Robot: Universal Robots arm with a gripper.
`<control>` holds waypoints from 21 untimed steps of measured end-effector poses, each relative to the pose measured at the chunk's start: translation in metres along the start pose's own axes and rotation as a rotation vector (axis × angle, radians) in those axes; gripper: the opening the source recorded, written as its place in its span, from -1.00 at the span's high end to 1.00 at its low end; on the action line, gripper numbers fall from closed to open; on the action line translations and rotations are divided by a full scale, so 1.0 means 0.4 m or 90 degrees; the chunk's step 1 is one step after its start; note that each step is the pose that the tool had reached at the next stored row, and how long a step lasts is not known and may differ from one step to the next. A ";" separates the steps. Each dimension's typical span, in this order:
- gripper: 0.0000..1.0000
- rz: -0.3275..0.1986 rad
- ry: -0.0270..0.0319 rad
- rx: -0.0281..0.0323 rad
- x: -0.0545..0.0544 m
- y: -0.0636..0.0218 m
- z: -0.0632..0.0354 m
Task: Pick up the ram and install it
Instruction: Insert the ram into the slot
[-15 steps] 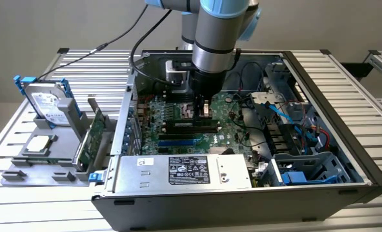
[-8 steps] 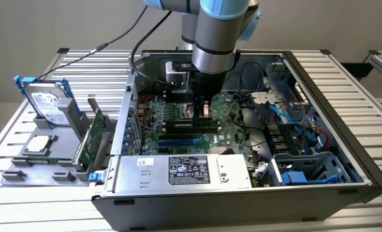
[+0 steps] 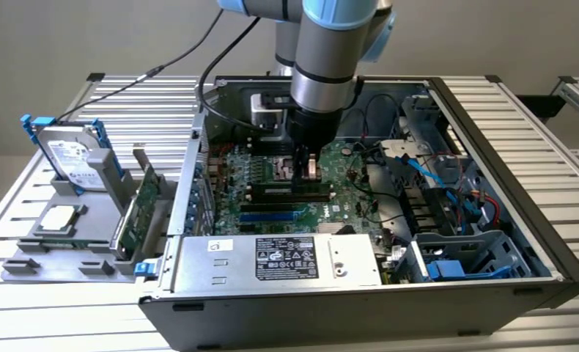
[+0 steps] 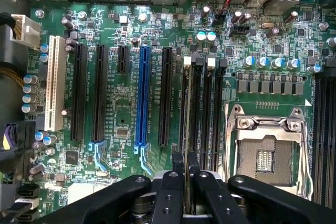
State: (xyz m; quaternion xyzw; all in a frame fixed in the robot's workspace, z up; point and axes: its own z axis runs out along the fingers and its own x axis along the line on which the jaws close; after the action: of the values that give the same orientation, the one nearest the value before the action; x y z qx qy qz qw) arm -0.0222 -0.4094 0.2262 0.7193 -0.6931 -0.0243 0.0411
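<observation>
Gripper (image 4: 187, 174): black, two-fingered, on a Universal Robots arm (image 3: 324, 66) that reaches straight down into the open computer case (image 3: 485, 183). Fingers (image 4: 168, 192) are clenched on the ram (image 4: 187, 199), which is seen edge-on as a thin strip pinched between the two pads.

Ram: held upright in the gripper over the motherboard (image 4: 121, 124), running parallel to the bank of black memory slots (image 4: 207, 108) with white latches at their far ends. It sits in line with the slot next to the long black expansion slot (image 4: 165, 95). Whether its lower edge touches the slot cannot be told.

Motherboard fittings, wrist view:
- blue expansion slot (image 4: 142, 95), flanked by black slots
- white slot (image 4: 52, 82) near the board edge
- CPU socket (image 4: 268, 150), metal-framed, just beside the memory slots on the side away from the blue slot

Case contents, exterior view:
- power supply (image 3: 280, 260), silver with a black label, along the near wall
- blue drive caddy (image 3: 456, 257) in the corner at the exterior view's right

Outside the case, at the exterior view's left, on the slatted aluminium table (image 3: 524, 117):
- hard drive (image 3: 69, 158), standing in a grey rack
- expansion card (image 3: 138, 209), green, standing on edge beside the case wall
</observation>
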 end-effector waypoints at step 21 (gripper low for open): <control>0.73 0.000 0.0052 -0.0003 -0.005 0.001 0.008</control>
State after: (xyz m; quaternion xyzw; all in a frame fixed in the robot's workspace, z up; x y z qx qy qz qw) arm -0.0230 -0.4076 0.2230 0.7191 -0.6932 -0.0215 0.0441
